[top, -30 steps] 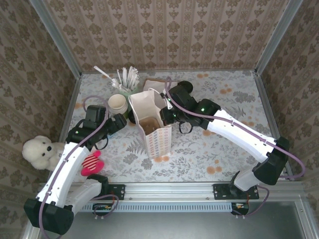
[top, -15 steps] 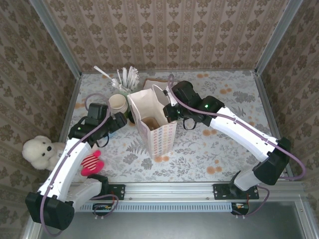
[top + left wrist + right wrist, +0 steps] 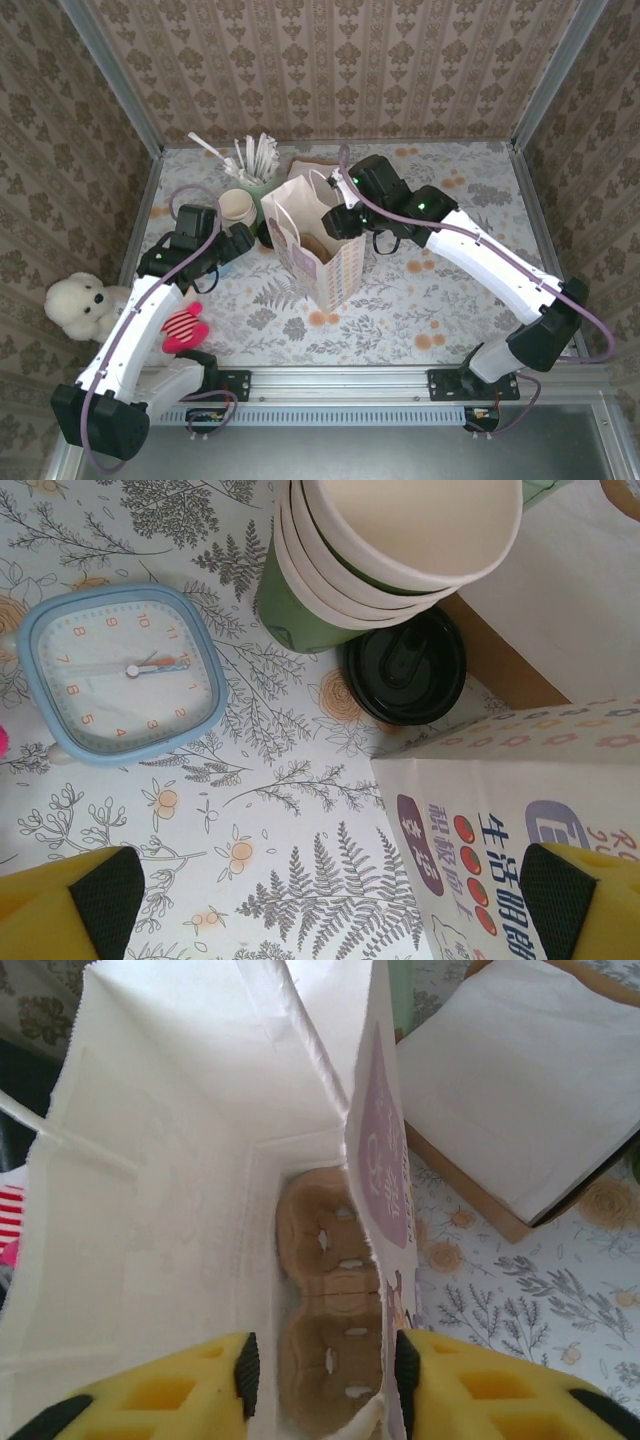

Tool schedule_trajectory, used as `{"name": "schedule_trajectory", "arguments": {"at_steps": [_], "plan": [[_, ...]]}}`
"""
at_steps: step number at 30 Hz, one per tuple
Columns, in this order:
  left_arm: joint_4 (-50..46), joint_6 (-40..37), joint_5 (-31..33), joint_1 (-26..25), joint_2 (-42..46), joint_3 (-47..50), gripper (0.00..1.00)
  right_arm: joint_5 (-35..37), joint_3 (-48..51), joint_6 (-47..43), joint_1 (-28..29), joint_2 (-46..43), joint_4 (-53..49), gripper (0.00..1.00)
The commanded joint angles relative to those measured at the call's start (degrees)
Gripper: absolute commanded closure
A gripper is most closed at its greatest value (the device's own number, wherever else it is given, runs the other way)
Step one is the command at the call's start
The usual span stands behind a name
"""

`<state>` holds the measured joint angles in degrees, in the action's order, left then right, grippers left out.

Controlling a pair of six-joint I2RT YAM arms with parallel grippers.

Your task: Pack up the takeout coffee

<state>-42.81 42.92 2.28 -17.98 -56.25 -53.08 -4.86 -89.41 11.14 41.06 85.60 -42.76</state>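
Observation:
A loose round black lid shows in the left wrist view, lying on the table between the stack of lidless cups (image 3: 400, 550) and the white paper bag (image 3: 520, 810). From above the takeout coffee is hidden under my right gripper, behind and right of the bag. My left gripper (image 3: 320, 900) hangs open just short of the lid, with nothing between its fingers. My right gripper (image 3: 325, 1390) is open astride the bag's right wall (image 3: 375, 1160), one finger inside and one outside. A brown cardboard cup carrier (image 3: 330, 1300) lies on the bag's floor.
A blue square clock (image 3: 120, 685) lies left of the cups. A pale cup of wrapped straws (image 3: 255, 160) and a brown tray of white napkins (image 3: 520, 1090) stand behind the bag. A white plush bear (image 3: 80, 305) and a red-striped toy (image 3: 183, 328) sit at the left edge.
My right gripper has shifted right and back, and the bag has moved and tilted right with it, its mouth wider. The left arm has hardly moved.

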Motion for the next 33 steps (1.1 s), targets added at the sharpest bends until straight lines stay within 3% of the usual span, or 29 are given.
{"name": "schedule_trajectory", "arguments": {"at_steps": [1,4,8,13,16,21,23,33], "plan": [[-0.01,-0.57,2.0,-0.13,0.74,-2.0,0.0,-4.2,-0.89,-2.96,-1.2,-3.41,-2.4,0.42],[0.09,-0.9,2.33,-0.13,0.42,-2.62,0.0,-4.98,-0.33,-3.88,-2.09,-5.41,-2.79,0.28],[1.14,-2.58,1.34,-0.05,0.48,-3.27,0.0,-5.85,-0.4,-3.58,-4.75,-9.44,-3.08,0.0],[3.64,-4.82,-2.63,-0.13,0.58,-4.54,0.0,-9.54,4.46,-1.85,-10.68,-16.45,3.05,0.0],[3.34,-3.1,-2.36,-0.47,-0.79,-4.24,0.0,-7.78,10.55,3.85,-15.52,-19.62,9.99,0.0],[3.34,0.35,-3.52,-1.16,-5.1,-3.27,0.0,6.49,16.79,13.88,-18.77,-18.57,8.86,0.0],[4.58,0.74,-3.87,-1.99,-6.16,-3.04,0.0,8.67,18.35,14.89,-18.81,-17.08,6.47,0.0],[8.26,2.0,-1.12,-2.38,-11.82,-3.74,0.0,-10.32,25.41,12.78,-14.13,-10.89,7.18,0.0]]}}
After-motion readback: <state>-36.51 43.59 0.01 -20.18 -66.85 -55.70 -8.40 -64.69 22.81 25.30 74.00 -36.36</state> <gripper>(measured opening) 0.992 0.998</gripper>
